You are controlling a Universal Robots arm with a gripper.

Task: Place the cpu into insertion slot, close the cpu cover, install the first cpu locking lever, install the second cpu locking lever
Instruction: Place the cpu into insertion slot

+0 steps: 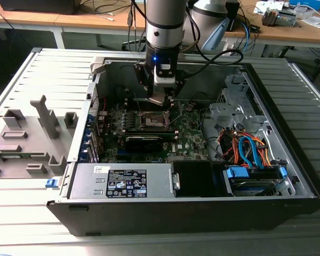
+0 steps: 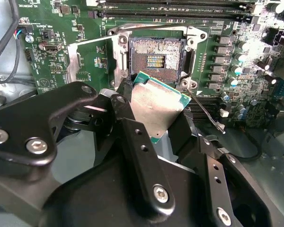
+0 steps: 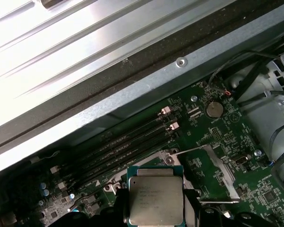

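Gripper (image 2: 154, 120) (image 1: 159, 99): jaws clenched on the cpu (image 2: 158, 104) (image 3: 156, 201). The black fingers (image 2: 135, 146) grip two opposite edges, and the pale metal top faces both wrist cameras. The chip is in the air, not seated.

Insertion slot (image 2: 156, 59) (image 1: 152, 120) is just under the jaws, open, with its contact field exposed. In the second wrist view the chip's far corner overlaps the slot's near edge.

Cpu cover (image 3: 226, 172) is flipped open, off to one side of the jaws. Green board shows through its square opening.

Locking lever (image 2: 204, 109) is a thin wire rod, unlatched. It angles away from a slot corner, on the side of the jaws opposite the cover.

Past the jaws, memory slots (image 3: 128, 137) run in parallel rows across the motherboard (image 1: 188, 130). A coin cell (image 3: 214, 109) sits further out, near the case wall.

In the exterior view a long black card (image 1: 144, 142) lies flat on the board, just beyond the slot from the jaws.

Further out:
- The open computer case (image 1: 288, 160) lies on its side.
- A silver power supply (image 1: 122, 184) runs along the near edge.
- A drive bay with orange and blue cables (image 1: 248, 152) is well off to the side.

The case rests on a ribbed grey worktop (image 1: 48, 224). A grey moulded fixture (image 1: 26, 140) sits on it, well clear of the jaws and outside the case. Wooden desks (image 1: 69, 20) stand at the back.
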